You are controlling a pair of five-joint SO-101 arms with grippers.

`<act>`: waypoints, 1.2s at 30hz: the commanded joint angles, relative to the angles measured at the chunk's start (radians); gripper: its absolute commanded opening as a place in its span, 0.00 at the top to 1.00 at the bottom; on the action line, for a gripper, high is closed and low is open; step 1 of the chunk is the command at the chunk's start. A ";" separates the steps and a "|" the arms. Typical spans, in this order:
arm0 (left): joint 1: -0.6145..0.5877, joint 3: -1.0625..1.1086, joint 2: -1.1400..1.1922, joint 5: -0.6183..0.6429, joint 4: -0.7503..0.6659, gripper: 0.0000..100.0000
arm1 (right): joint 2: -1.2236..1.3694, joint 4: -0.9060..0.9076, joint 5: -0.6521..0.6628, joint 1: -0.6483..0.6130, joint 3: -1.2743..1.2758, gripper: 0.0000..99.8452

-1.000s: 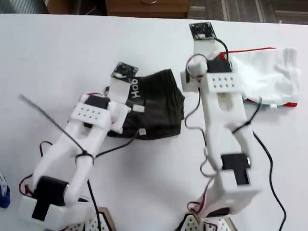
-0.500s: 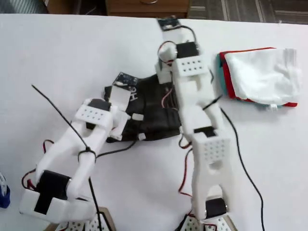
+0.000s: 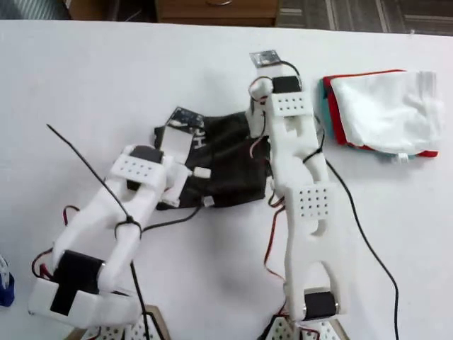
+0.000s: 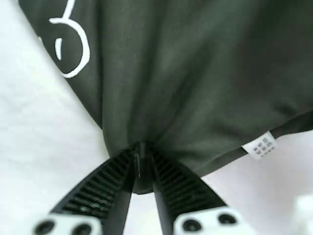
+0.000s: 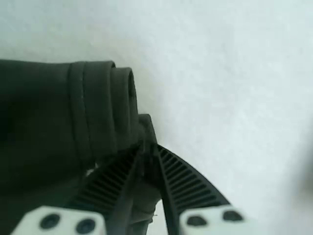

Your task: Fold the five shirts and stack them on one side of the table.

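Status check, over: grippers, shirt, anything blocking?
Both shut: left gripper on black shirt, right gripper on its edge. Off to the side, folded stack, not in the way.

White table, black shirt, folded stack

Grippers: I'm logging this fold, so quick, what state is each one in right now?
Left gripper: shut on the black shirt.
Right gripper: shut on the same black shirt, at its folded corner.

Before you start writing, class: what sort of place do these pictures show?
Probably a robotics lab bench: on a white table, the left pincer and right pincer both grip a dark shirt, and a stack of folded shirts lies beside.
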 commanded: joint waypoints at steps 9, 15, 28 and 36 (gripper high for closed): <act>-0.008 -0.036 -0.012 0.006 0.029 0.97 | -0.229 0.038 0.029 0.012 -0.044 0.98; -0.008 -0.203 -0.114 0.003 0.219 0.97 | -0.417 0.180 0.029 -0.001 -0.034 0.98; -0.241 -0.371 -0.069 -0.035 0.055 0.97 | -1.010 -0.021 -0.006 -0.091 0.796 0.98; -0.226 -0.644 0.324 0.002 0.023 0.97 | -1.345 -0.541 0.000 -0.096 1.556 0.98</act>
